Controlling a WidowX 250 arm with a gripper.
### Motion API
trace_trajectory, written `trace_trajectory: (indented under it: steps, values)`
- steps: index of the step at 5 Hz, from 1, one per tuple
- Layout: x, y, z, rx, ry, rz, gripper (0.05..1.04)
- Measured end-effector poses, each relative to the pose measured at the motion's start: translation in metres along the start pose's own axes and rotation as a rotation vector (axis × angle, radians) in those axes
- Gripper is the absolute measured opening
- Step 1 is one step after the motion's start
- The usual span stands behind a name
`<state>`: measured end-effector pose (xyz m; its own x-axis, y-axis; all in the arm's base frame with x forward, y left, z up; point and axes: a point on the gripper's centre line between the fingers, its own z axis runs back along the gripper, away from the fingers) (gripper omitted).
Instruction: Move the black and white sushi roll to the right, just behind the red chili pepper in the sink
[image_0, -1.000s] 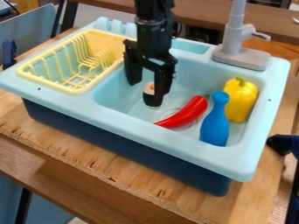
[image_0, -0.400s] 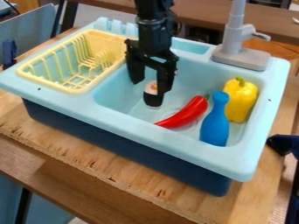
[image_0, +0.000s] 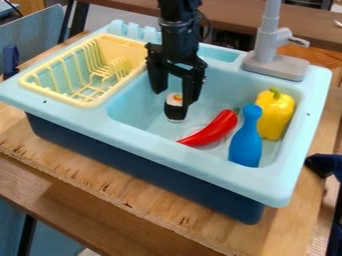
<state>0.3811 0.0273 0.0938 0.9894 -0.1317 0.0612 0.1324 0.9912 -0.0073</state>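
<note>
The black gripper (image_0: 173, 97) hangs over the left part of the sink basin (image_0: 143, 102), its two fingers spread apart. A sushi roll toy (image_0: 175, 111), black around the side with a white and orange top, stands upright on the basin floor just below and between the fingertips. The right finger is close to the roll's right edge; whether they touch I cannot tell. To the right a red chili pepper (image_0: 212, 130) lies slanted on the floor. Beside it are a blue bowling pin (image_0: 247, 139) and a yellow bell pepper (image_0: 274, 114), both upright, the yellow one behind.
A yellow dish rack (image_0: 87, 103) sits in the left part of the light blue sink unit. The grey faucet (image_0: 270, 62) rises at the back right rim. The unit rests on a wooden table (image_0: 147, 210), and a dark blue object (image_0: 323, 165) is near the right edge.
The gripper has shifted slightly to the right and a little back from the sushi roll, whose top shows more. The other toys are where they were.
</note>
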Motion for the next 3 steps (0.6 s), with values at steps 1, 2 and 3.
trace_trajectory:
  steps: [1, 2, 3]
  values:
    - [-0.007, -0.005, -0.001, 0.022, 0.011, -0.009, 1.0]
    - [-0.017, -0.01, -0.002, 0.024, 0.018, -0.016, 0.948]
    - [-0.019, -0.012, -0.003, 0.018, 0.02, -0.006, 0.674]
